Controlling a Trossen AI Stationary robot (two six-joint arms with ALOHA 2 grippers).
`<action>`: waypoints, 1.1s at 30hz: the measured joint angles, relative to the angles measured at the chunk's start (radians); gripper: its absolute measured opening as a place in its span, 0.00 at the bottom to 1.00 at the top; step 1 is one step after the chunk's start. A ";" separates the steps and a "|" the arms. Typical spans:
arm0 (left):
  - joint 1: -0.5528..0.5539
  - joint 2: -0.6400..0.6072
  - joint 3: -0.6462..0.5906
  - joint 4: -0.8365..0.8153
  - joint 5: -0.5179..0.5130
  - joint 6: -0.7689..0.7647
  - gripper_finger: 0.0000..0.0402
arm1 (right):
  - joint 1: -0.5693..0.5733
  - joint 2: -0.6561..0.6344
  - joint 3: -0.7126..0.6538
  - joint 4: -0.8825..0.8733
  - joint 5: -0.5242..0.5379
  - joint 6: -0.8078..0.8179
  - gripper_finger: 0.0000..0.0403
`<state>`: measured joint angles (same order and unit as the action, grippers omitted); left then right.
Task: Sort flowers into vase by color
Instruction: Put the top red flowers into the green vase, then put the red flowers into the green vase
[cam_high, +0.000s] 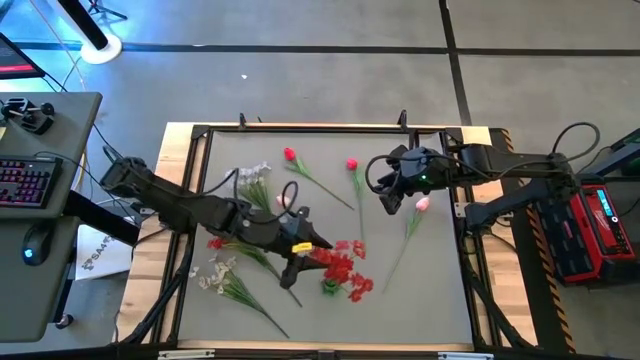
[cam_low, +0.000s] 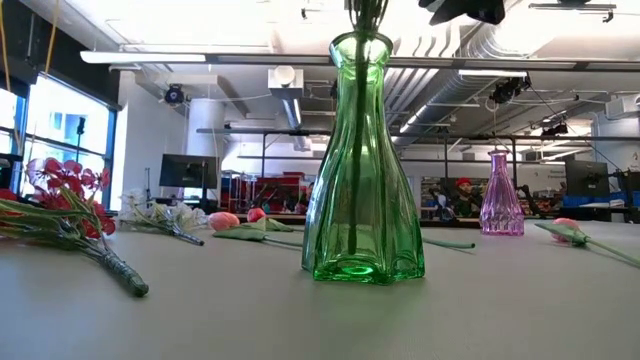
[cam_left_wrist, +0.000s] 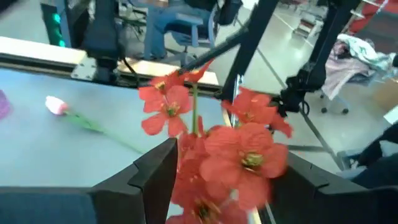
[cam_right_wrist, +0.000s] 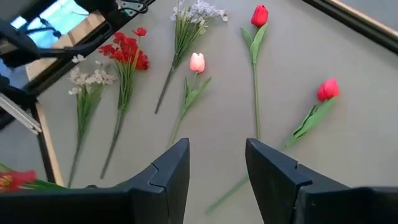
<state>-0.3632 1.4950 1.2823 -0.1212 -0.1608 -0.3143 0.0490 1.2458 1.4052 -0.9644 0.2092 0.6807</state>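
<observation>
A green glass vase (cam_low: 362, 170) stands in the middle of the table and shows from above as a green rim (cam_high: 330, 288). Green stems run down inside it. A red blossom cluster (cam_high: 345, 262) rises from it and fills the gap between the open fingers of my left gripper (cam_left_wrist: 230, 162), which hovers beside the vase top (cam_high: 318, 250). My right gripper (cam_right_wrist: 217, 155) hangs open over the table's right half (cam_high: 390, 203) with nothing between its fingers. A small purple vase (cam_low: 501, 195) stands farther back. My left gripper has the red blossoms (cam_left_wrist: 242, 149) between its open fingers, which come at them roughly level from the table's left. I cannot tell whether either finger touches the petals or the stem.
Loose flowers lie flat on the table: two red buds (cam_high: 290, 155) (cam_high: 351, 164), two pink buds (cam_high: 421, 204), a pale spray (cam_high: 255, 175), a white spray (cam_high: 215, 272) and another red cluster (cam_right_wrist: 127, 50). The raised table frame (cam_high: 330, 128) borders the mat.
</observation>
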 joint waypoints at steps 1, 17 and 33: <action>0.003 -0.010 0.000 -0.017 -0.009 -0.008 0.51 | 0.000 -0.002 0.000 -0.006 0.000 0.009 0.36; 0.066 -0.156 -0.001 -0.433 -0.333 -0.377 0.50 | 0.000 -0.003 0.000 -0.234 0.018 0.027 0.36; 0.030 -0.139 -0.134 -0.721 -0.316 -1.000 0.50 | -0.003 -0.003 0.000 -0.273 0.027 -0.044 0.36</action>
<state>-0.3336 1.3556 1.1479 -0.8427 -0.4773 -1.3144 0.0456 1.2430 1.4055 -1.2373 0.2360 0.6363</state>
